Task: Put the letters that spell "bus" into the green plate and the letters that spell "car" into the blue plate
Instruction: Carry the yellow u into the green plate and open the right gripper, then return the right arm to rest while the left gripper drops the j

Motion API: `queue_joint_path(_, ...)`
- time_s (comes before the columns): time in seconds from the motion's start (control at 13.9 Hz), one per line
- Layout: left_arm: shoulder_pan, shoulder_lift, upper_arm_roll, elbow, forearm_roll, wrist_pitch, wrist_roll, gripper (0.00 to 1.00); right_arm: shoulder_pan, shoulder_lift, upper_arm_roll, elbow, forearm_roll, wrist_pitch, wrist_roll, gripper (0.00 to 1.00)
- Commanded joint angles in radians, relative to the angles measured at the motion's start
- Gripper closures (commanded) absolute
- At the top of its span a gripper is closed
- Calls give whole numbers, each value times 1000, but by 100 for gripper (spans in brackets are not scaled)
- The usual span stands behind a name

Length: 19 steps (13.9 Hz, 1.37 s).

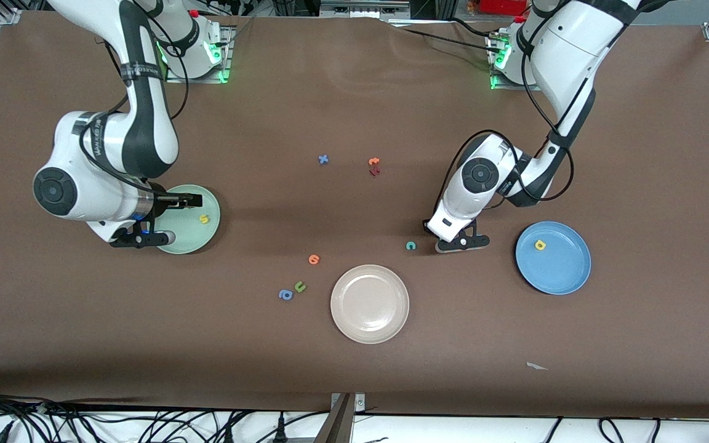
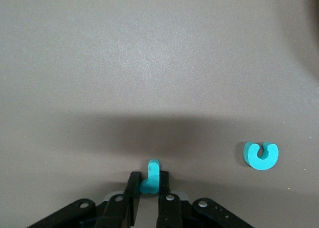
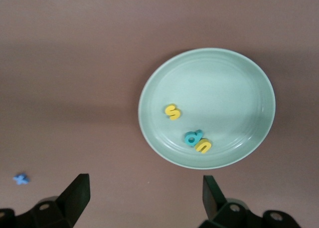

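Foam letters like these weigh nothing and squash a bit, so pinching across a thin stroke works best. Left gripper (image 2: 147, 184) sits low on the brown cloth, clamped on the teal r (image 2: 151, 177), with the teal c (image 2: 260, 155) lying just beside it and the blue plate (image 1: 567, 274), holding the yellow a (image 1: 540, 245), nearby. Right gripper (image 3: 144, 195) hangs wide apart over the green plate (image 3: 249, 88), where the yellow s (image 3: 172, 112), teal b (image 3: 192, 137) and yellow u (image 3: 203, 146) lie below it. Both plates look smooth, round and rimmed.
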Motion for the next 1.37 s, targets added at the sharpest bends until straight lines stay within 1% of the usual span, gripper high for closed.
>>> queue_joint_path(0.0,1,33,2,52,48,-4,-20,86,-5,-10,-31,88,0,-56,11,0)
queue_joint_path(0.07,4,30,0,81,48,-59,-4,86,-5,-11,-37,109,0,-59,9,0)
queue_joint_path(0.14,9,30,0,136,48,-142,15,87,-5,-23,-61,122,0,-87,6,0)
queue_joint_path(0.29,30,24,-1,204,46,-269,73,87,-5,-45,-77,198,-4,-192,8,0)
queue_joint_path(0.43,91,17,-1,224,46,-317,182,87,-5,-45,-89,261,-6,-289,11,0)
queue_joint_path(0.5,127,15,-1,224,46,-320,246,87,-4,-60,-80,264,-33,-292,15,0)
queue_joint_path(0.58,167,13,-1,224,48,-322,307,87,-14,-97,-54,251,-81,-283,26,0)
queue_joint_path(0.65,208,6,0,223,48,-322,382,87,-43,-130,-5,219,-124,-262,29,0)
queue_joint_path(0.72,252,1,0,224,48,-322,450,87,-91,-163,71,191,-167,-250,47,0)
queue_joint_path(0.86,326,-10,0,223,48,-323,561,87,-200,-233,249,128,-271,-201,132,0)
queue_joint_path(0.94,358,-11,-1,223,48,-323,601,87,-247,-262,324,95,-326,-178,165,0)
queue_joint_path(1.01,378,-10,-1,221,48,-323,628,86,-319,-293,404,56,-365,-153,193,0)
queue_joint_path(1.08,394,-7,-1,214,48,-323,656,77,-424,-333,506,4,-382,-109,205,0)
queue_joint_path(1.15,399,-2,0,212,48,-322,671,37,-541,-389,621,-68,-395,-34,210,0)
queue_joint_path(1.22,393,-2,0,214,48,-323,669,0,-661,-437,724,-108,-409,11,216,0)
queue_joint_path(1.3,385,-5,-7,220,46,-323,655,0,-762,-477,795,-105,-409,-1,209,0)
